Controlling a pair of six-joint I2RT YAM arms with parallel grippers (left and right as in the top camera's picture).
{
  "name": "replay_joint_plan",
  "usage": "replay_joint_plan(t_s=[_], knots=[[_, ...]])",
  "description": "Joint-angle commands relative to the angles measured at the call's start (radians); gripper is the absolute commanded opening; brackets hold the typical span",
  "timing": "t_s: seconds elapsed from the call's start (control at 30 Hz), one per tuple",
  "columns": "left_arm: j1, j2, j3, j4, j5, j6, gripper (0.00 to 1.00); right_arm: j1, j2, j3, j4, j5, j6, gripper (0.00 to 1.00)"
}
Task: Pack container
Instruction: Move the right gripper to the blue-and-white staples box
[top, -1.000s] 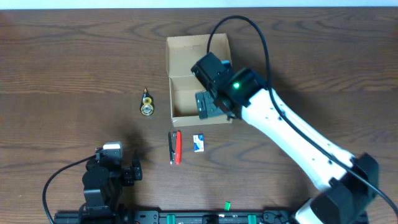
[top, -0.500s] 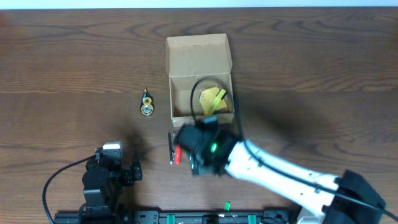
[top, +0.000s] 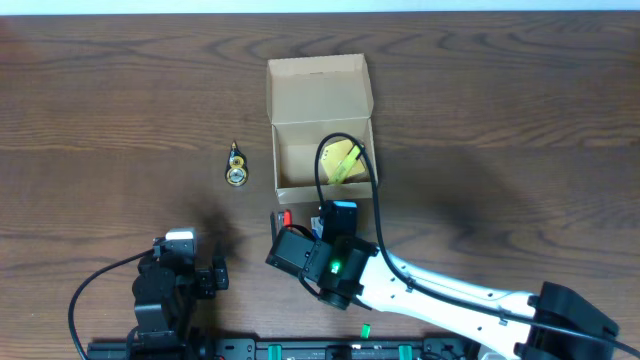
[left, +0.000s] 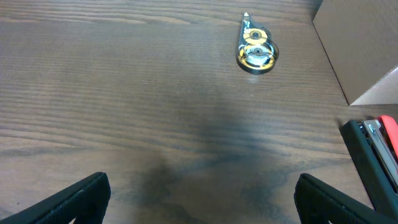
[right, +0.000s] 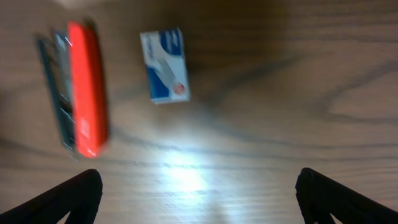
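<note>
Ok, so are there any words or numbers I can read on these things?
No text here can be read.
Small blue and white box: it has printing, but it is too blurred to read.
Cardboard box: plain, no markings.
Red stapler: no label shows.
Round yellow tape roller: too small to tell.

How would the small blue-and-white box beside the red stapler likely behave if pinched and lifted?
The small blue-and-white box looks like thin printed card, so it is probably light and crushable under a hard squeeze. Its flat faces suggest it would slide rather than roll if nudged.
</note>
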Motion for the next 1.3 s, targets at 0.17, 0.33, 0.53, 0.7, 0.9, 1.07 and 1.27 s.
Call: replay_joint_plan(t_s=[0.17,0.33,0.53,0.7,0.9,1.07,1.27], knots=[[0.008,-0.006,-0.01,-0.004,-0.014,-0.003,0.95,-0.021,0.041,-0.002,0.056,0.072,0.153,0.99],[0.008,-0.006,-0.01,-0.004,-0.015,-0.003,0.96,-0.037,0.086,-0.002,0.056,0.07,0.167,0.99],[0.008,-0.006,-0.01,-0.004,-0.015,-0.003,0.95,-0.037,0.088,-0.002,0.057,0.07,0.166,0.99],[0.008,-0.006,-0.01,-0.004,-0.015,-0.003,0.95,-0.069,0.088,-0.002,0.087,0.065,0.154,0.99],[0.008,-0.006,-0.01,-0.004,-0.015,-0.003,0.95,-0.193,0.088,-0.002,0.098,-0.026,0.109,0.99],[0.008,-0.006,-0.01,-0.004,-0.014,-0.003,0.95,-0.222,0.088,-0.002,0.101,-0.062,0.102,0.98],[0.008,-0.006,-0.01,-0.004,-0.015,-0.003,0.95,-0.204,0.098,-0.002,0.105,-0.063,0.102,0.97]])
